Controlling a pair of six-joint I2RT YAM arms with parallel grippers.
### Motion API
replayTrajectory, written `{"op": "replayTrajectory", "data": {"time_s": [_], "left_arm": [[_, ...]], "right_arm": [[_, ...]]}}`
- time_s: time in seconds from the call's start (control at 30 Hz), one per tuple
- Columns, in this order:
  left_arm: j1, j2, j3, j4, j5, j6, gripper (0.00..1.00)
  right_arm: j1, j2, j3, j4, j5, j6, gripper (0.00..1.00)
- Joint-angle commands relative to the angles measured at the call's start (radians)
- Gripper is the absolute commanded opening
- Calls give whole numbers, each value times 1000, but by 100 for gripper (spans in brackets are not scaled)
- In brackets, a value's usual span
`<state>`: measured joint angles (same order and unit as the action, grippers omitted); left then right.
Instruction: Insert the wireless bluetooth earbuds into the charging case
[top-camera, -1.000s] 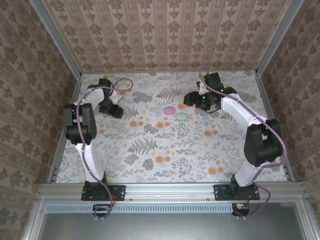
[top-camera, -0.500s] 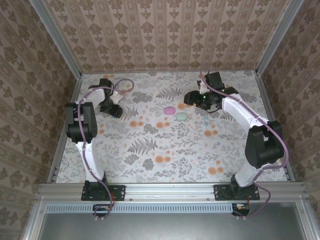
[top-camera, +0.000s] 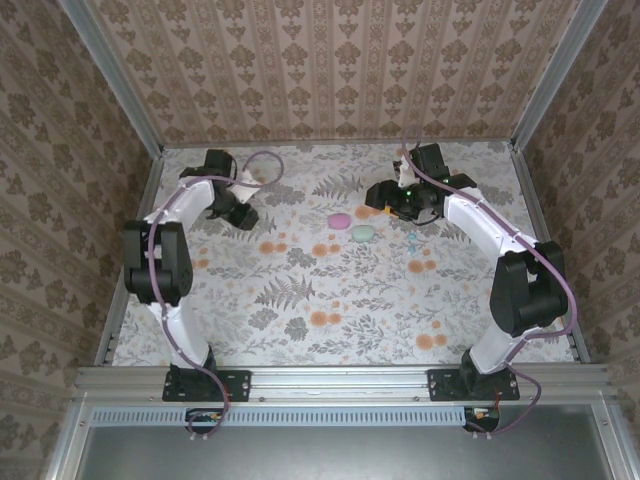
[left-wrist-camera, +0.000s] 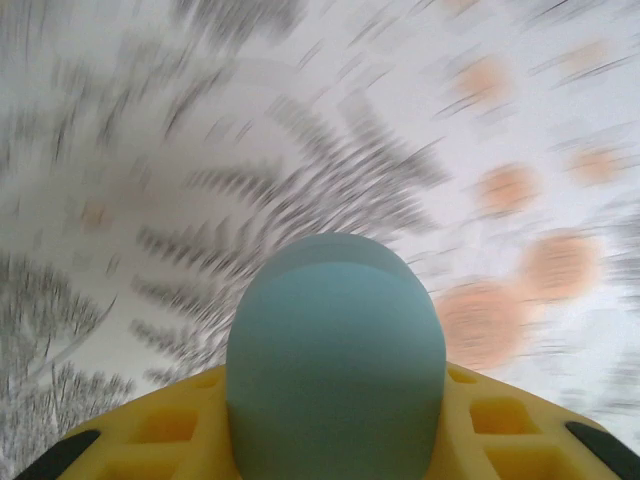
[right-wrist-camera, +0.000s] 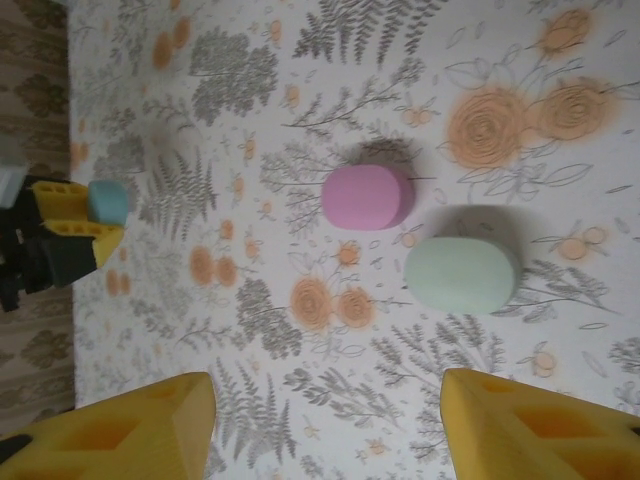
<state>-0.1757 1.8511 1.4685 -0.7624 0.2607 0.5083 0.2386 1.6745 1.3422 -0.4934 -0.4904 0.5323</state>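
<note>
Top camera high behind arms (top-camera: 160, 262), facing table (top-camera: 300, 330); right wrist nearer, shares pink case (top-camera: 339, 220).

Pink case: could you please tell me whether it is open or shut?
Shut: the pink case is one smooth closed pebble in the right wrist view, no lid raised.

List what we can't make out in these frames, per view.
- Left wrist: the table behind the teal case is motion-blurred. The case's lower end is cut off by the bottom edge.
- Top external: the teal speck beside the mint case is too small to call earbuds or print. The left hand is too small to read its grip.
- Right wrist: the right hand has its fingers cut off by the bottom edge.
</note>
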Motion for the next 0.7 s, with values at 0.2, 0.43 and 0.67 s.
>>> {"op": "replayTrajectory", "data": {"time_s": [0.2, 0.43, 0.67], "left_arm": [[-156, -258, -59, 39, 491, 271, 34], [-224, -291, -18, 56, 520, 296, 33], [-253, -292, 5, 38, 482, 314, 33]], "right_arm": [[-10, -8, 79, 113, -289, 114, 60], [3, -5, 115, 159, -449, 180, 59], [36, 0, 179, 140, -482, 252, 60]]}}
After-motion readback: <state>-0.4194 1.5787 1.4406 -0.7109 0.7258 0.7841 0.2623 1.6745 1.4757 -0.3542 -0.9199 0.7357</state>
